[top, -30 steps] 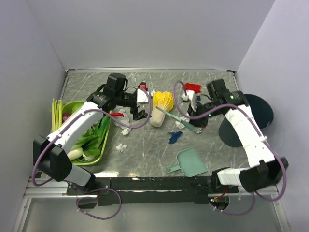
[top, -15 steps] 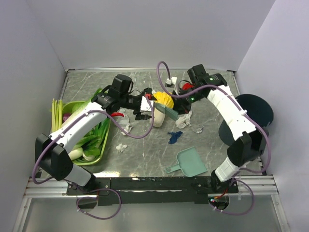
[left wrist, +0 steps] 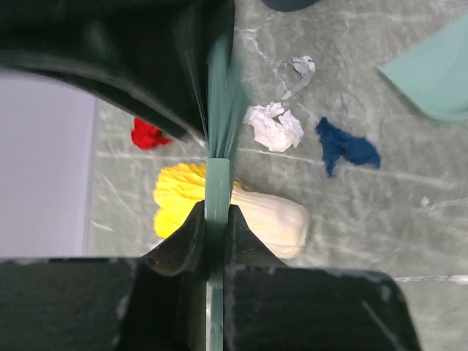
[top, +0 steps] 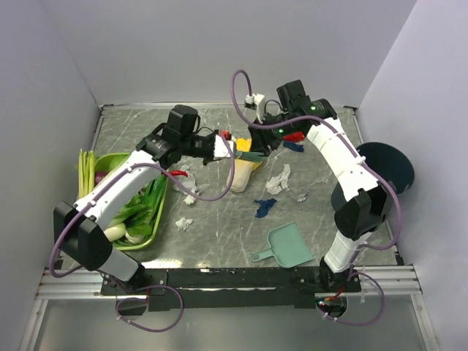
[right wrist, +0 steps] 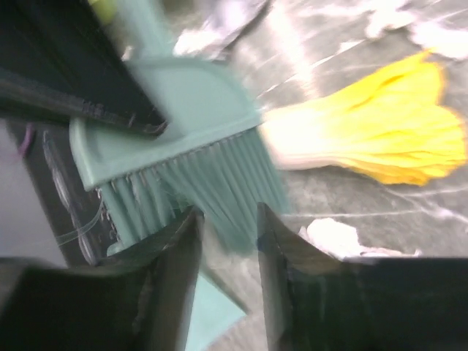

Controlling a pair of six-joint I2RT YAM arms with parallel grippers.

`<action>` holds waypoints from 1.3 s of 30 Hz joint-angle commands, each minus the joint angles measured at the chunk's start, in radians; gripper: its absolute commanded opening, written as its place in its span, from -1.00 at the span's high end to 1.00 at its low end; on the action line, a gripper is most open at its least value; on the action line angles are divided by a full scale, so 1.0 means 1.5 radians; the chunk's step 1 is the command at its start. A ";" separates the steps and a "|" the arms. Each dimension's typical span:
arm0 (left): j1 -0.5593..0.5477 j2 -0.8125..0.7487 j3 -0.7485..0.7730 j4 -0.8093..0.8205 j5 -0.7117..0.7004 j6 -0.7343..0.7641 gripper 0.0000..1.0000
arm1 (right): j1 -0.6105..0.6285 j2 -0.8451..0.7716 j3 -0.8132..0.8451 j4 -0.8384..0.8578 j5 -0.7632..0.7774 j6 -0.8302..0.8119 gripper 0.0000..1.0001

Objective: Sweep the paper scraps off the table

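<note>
A teal hand brush (left wrist: 217,110) hangs over the table (top: 219,241), and my left gripper (left wrist: 217,219) is shut on its flat head. In the top view the left gripper (top: 223,148) and the right gripper (top: 257,143) meet above the napa cabbage (top: 243,170). My right gripper (right wrist: 227,234) is open, its fingertips just under the brush bristles (right wrist: 212,190). Paper scraps lie around: white ones (top: 278,179) (top: 183,223) (top: 191,196), dark blue ones (top: 265,206) (top: 294,146) and a red one (top: 294,136). The left wrist view has a white wad (left wrist: 274,126), a blue one (left wrist: 347,146) and a red one (left wrist: 150,134).
A teal dustpan (top: 285,245) lies near the front edge. At the left stands a green tray (top: 162,219) full of vegetables. A dark round bin (top: 387,168) sits off the right edge. Grey walls close in three sides.
The right arm moved a little to the left and toward the back. The left gripper shut on the brush head and the right jaws opened off it.
</note>
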 commanded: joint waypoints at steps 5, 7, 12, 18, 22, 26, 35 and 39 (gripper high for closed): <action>0.085 -0.073 -0.081 0.336 -0.018 -0.576 0.99 | -0.108 -0.086 -0.004 0.216 0.096 0.168 -0.90; 0.135 -0.068 -0.085 0.407 -0.015 -0.711 0.99 | -0.138 -0.132 -0.054 0.303 0.016 0.242 -0.92; 0.217 -0.030 -0.042 0.560 -0.002 -1.071 0.99 | -0.184 -0.162 -0.187 0.526 -0.167 0.512 -0.99; 0.233 0.011 0.017 0.656 0.051 -1.174 0.99 | -0.138 -0.122 -0.215 0.707 -0.296 0.590 -0.99; 0.232 0.017 0.038 0.670 0.057 -1.222 0.99 | -0.111 -0.090 -0.184 0.754 -0.295 0.634 -0.99; 0.231 0.015 0.039 0.670 0.039 -1.247 0.99 | -0.076 -0.065 -0.144 0.771 -0.295 0.636 -0.97; 0.229 -0.003 0.019 0.648 0.030 -1.241 0.99 | -0.037 -0.038 -0.113 0.784 -0.286 0.635 -0.82; 0.229 -0.001 0.020 0.635 0.137 -1.148 0.99 | -0.048 -0.045 -0.085 0.731 -0.278 0.571 -0.82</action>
